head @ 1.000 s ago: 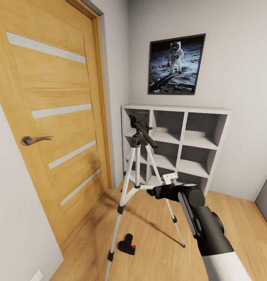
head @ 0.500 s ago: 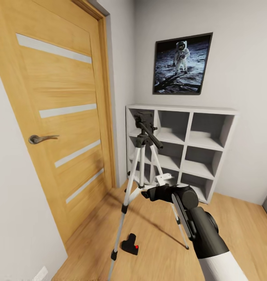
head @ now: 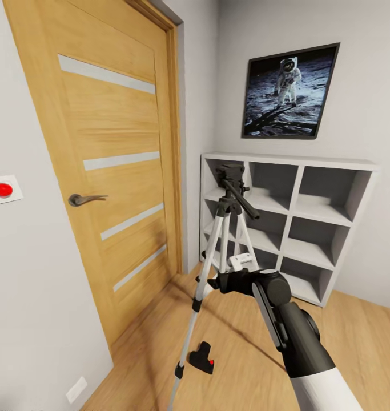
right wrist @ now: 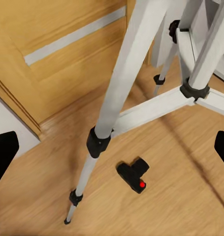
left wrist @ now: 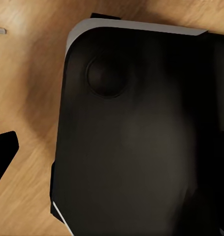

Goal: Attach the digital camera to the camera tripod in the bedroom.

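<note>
- Head view has swung left since earlier; a red wall button (head: 1, 190) now shows.
- Small black digital camera (head: 202, 358) lies on the light wood plank floor (head: 343, 342), near the silver-legged camera tripod (head: 232, 228).
- Right hand (head: 226, 281) spread wide; left hand's state can't be told.
- Oak door (head: 115, 171) left, white cube shelving (head: 337, 214) far.

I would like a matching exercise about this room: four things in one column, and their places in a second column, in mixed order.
Things:
1. digital camera
2. camera tripod
3. astronaut picture
4. red button

Places:
A. on the wall above the white shelf
B. standing in front of the shelf
C. on the wall left of the oak door
D. lying on the wood floor, between the tripod's legs

Pairs: 1-D, 2-B, 3-A, 4-C
</note>
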